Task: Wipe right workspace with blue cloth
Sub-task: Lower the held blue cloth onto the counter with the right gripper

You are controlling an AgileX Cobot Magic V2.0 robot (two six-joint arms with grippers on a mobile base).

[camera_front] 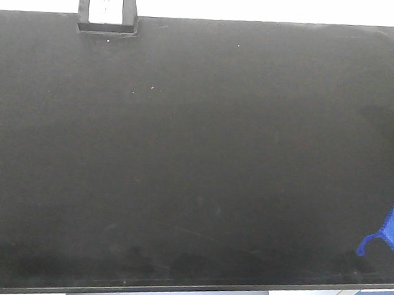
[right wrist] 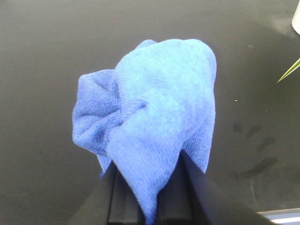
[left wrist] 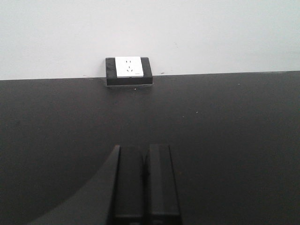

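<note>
Clamped on the blue cloth [right wrist: 154, 108], the right fingers [right wrist: 176, 197] hold it bunched at lower centre of the right wrist view, over the black bench [right wrist: 42, 51]. The left fingers [left wrist: 159, 183] are pressed together, holding nothing, and face a wall socket [left wrist: 129, 70] at upper centre.

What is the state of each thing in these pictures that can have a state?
blue cloth: bunched up, gripped at its lower end.
right hand: shut on the blue cloth.
left hand: shut, holding nothing.
socket: nothing plugged in.
table: bare, with faint smudges beside the cloth in the right wrist view.
</note>
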